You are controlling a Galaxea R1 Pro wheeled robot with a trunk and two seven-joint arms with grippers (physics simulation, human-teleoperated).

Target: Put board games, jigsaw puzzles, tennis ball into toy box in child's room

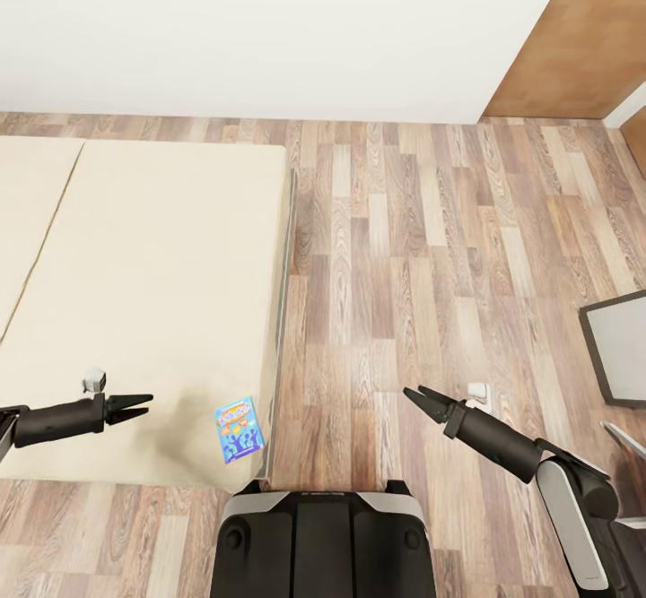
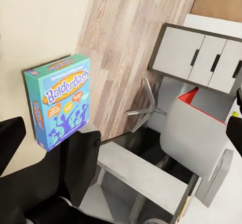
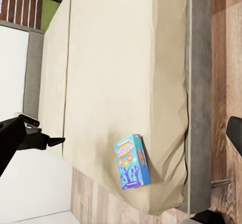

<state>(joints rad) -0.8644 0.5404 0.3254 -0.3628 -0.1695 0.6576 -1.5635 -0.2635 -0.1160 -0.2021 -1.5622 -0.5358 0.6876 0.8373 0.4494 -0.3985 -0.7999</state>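
Note:
A small blue board game [image 1: 239, 430] lies flat on the beige bed [image 1: 152, 275], close to its near right corner. The left wrist view shows the lid [image 2: 63, 100] printed "Balderdash". My left gripper [image 1: 148, 404] hovers open over the mattress, a short way left of the box, with nothing between its fingers. Over the wood floor to the right of the bed, my right gripper [image 1: 413, 391] is open and empty. From the right wrist the same box [image 3: 132, 162] appears near the mattress edge, with my left gripper [image 3: 48, 141] beside it.
The bed's dark grey frame [image 1: 285, 311] runs along the plank floor [image 1: 422, 248]. A dark-framed grey panel [image 1: 619, 347] stands at the right edge. A grey cabinet with dark handles [image 2: 201, 58] lies beyond my base [image 1: 323, 535]. A white wall [image 1: 269, 33] and a wood door [image 1: 574, 42] close the far side.

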